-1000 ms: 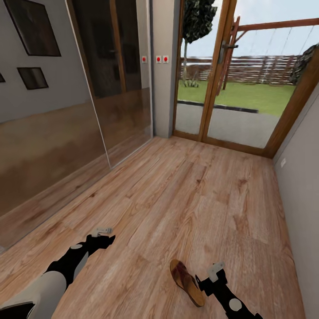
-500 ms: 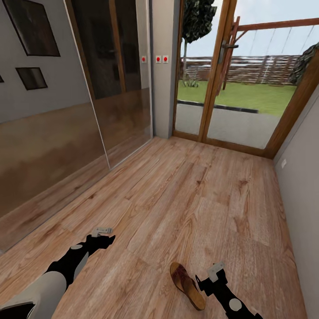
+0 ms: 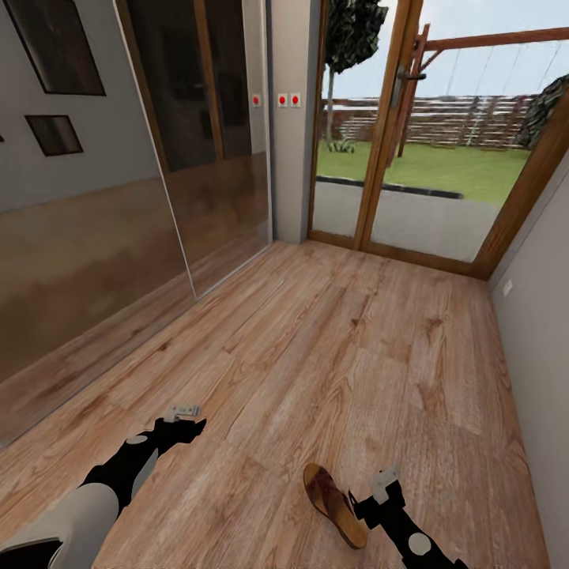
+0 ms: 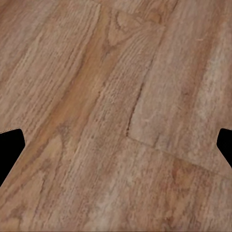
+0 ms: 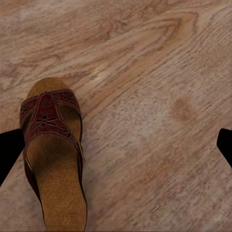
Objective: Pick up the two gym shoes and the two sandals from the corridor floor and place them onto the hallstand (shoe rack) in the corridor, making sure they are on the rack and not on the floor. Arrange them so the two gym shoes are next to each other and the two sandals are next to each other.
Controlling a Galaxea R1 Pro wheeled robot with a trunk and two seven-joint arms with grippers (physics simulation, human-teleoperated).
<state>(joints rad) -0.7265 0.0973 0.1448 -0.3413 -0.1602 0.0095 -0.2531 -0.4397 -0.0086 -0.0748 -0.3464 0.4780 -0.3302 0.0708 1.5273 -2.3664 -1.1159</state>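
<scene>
Just beside the right gripper (image 3: 378, 494), on its inner side, lies one flat brown sandal (image 3: 335, 504) on the light brown wood-plank floor (image 3: 340, 356). From the right wrist camera the sandal (image 5: 52, 154) has a dark red-brown strap with small cut-out flower shapes across the front, and a tan, cork-like sole inside. It lies flat, sole down, with its toe pointing away from the robot. One black fingertip (image 5: 9, 152) sits close to the sandal's edge, and the other is far across on bare floor, so the right gripper is wide open and holds nothing.

Over on the other side, well apart from the sandal, the left gripper (image 3: 183, 417) hangs above bare planks. Its black fingertips (image 4: 9, 150) are also spread wide with nothing between them.

Ahead are a mirrored sliding door (image 3: 95, 237) and a wood-framed glass door (image 3: 411, 150).
</scene>
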